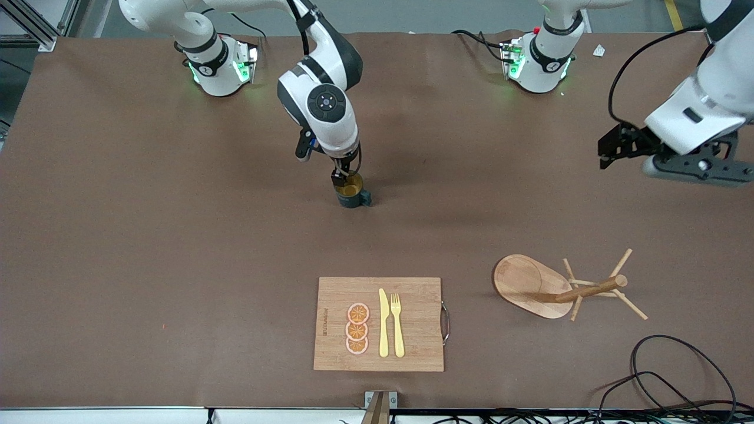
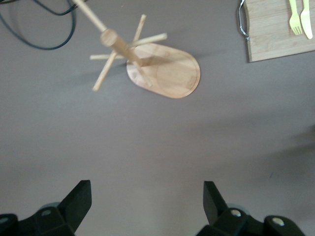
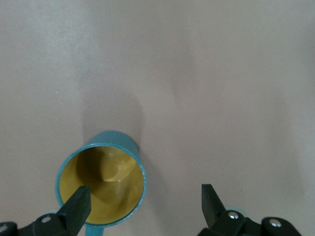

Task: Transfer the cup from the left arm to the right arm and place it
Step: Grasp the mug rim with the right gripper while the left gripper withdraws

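Right arm: reaches out from its base and bends down near the middle of the counter [image 1: 147, 235], wrist pointing straight down. The right claw [image 1: 344, 176] hangs directly over the cup [image 1: 353, 194], fingers spread wide and released. In the right wrist view one fingertip [image 3: 78, 204] overlaps the cup's rim and yellow interior while the other stands out over bare counter, so the cup is not held between them. Whether that finger touches the rim cannot be told.

Left arm: raised at its own end of the counter, forearm tilted downward. The left claw [image 1: 671, 156] is in the air over bare counter, released, fingers well apart, nothing between them. This arm is moving.

Cup: stands upright on the counter, long axis vertical, mouth facing up, tan-yellow inside visible. Its loop handle sticks out toward the left arm's end of the counter. The cup is farther from the front camera than the cutting board.

Surface: brown matte counter covering. A wooden cutting board [image 1: 412, 347] with a metal handle lies near the front edge, carrying three orange slices [image 1: 357, 328], a yellow knife [image 1: 383, 323] and a yellow fork [image 1: 397, 324]. A wooden mug tree [image 1: 589, 290] on an oval base stands toward the left arm's end. Black cables [image 1: 671, 371] lie at that front corner.
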Robot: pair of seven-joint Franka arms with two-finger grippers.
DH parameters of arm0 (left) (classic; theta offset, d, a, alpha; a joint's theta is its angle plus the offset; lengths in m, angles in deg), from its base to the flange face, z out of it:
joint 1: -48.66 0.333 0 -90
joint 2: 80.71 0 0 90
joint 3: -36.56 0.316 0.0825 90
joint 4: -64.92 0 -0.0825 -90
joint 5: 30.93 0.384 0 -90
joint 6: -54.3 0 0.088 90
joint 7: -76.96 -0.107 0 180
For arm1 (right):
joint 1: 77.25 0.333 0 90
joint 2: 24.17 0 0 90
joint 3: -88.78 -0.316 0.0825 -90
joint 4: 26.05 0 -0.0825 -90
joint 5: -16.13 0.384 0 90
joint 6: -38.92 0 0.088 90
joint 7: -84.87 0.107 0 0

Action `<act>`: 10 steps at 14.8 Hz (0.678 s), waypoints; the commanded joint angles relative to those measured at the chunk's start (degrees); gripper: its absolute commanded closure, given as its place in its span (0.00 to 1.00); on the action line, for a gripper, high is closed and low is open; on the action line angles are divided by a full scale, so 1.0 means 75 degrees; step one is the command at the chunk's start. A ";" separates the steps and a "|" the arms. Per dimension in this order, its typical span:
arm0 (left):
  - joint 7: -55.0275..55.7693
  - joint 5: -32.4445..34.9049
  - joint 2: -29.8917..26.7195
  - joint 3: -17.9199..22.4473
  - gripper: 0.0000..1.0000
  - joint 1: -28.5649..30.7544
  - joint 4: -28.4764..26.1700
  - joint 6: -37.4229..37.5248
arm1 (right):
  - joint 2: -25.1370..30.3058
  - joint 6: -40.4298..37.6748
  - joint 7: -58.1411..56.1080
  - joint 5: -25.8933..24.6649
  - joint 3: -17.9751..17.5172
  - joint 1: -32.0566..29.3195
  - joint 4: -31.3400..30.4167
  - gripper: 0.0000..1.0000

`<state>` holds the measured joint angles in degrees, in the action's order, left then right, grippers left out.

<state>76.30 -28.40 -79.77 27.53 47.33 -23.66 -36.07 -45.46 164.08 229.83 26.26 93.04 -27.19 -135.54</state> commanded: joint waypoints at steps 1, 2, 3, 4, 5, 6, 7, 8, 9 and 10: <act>-0.0169 -0.0312 -0.0651 0.0161 0.00 0.0175 -0.0305 0.0155 | -0.0172 0.0257 0.0206 0.0162 0.0077 0.0227 -0.0120 0.00; -0.0123 -0.0639 -0.0757 0.0207 0.00 0.0258 -0.0306 0.0155 | -0.0242 0.0304 0.0218 0.0173 0.0065 0.0204 -0.0108 0.00; -0.0030 -0.0781 -0.0851 0.0254 0.00 0.0282 -0.0306 0.0155 | -0.0278 0.0397 0.0206 0.0324 0.0065 0.0181 -0.0108 0.00; -0.0006 -0.0760 -0.0944 0.0255 0.00 0.0294 -0.0306 0.0155 | -0.0360 0.0491 0.0206 0.0419 0.0076 0.0204 -0.0108 0.00; 0.0006 -0.0736 -0.0992 0.0255 0.00 0.0294 -0.0317 0.0190 | -0.0372 0.0573 0.0206 0.0420 0.0077 0.0204 -0.0108 0.00; 0.0018 -0.0748 -0.1027 0.0255 0.00 0.0340 -0.0456 0.0202 | -0.0418 0.0609 0.0206 0.0420 0.0077 0.0262 -0.0097 0.01; 0.0123 -0.0748 -0.1143 0.0255 0.00 0.0341 -0.0620 0.0202 | -0.0442 0.0632 0.0195 0.0420 0.0077 0.0286 -0.0085 0.06; 0.0263 -0.0748 -0.1179 0.0255 0.00 0.0329 -0.0726 0.0190 | -0.0489 0.0633 0.0183 0.0420 0.0077 0.0286 -0.0085 0.13; 0.0345 -0.0736 -0.1191 0.0255 0.00 0.0318 -0.0704 0.0190 | -0.0501 0.0633 0.0183 0.0420 0.0077 0.0275 -0.0085 0.19; 0.0358 -0.0713 -0.1191 0.0255 0.00 0.0283 -0.0669 0.0132 | -0.0524 0.0714 0.0183 0.0420 0.0077 0.0263 -0.0096 0.24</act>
<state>78.11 -32.97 -86.89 29.47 49.46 -27.04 -34.45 -49.30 168.01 230.52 28.22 93.06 -25.96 -135.59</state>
